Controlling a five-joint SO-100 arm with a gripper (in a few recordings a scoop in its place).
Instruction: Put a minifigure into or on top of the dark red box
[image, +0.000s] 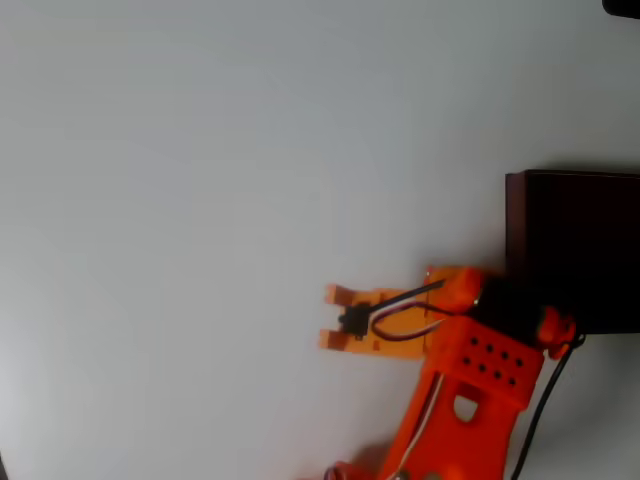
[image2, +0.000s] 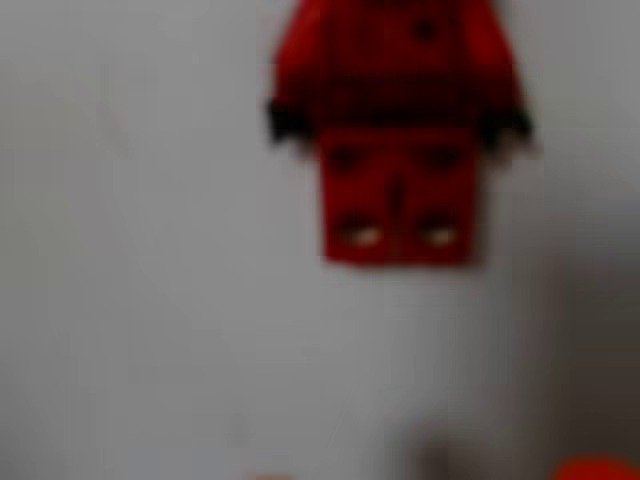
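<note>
bright, even, washed-out light; wrist view heavily blurred, overhead view slightly soft

Minifigure (image2: 398, 130) is seen blurred in wrist view: bright red torso and legs, dark hands, laid flat on pale table, legs toward the picture's bottom. Dark red box (image: 574, 248) is seen at right edge in overhead view; thin maroon walls, near-black inside.
</note>
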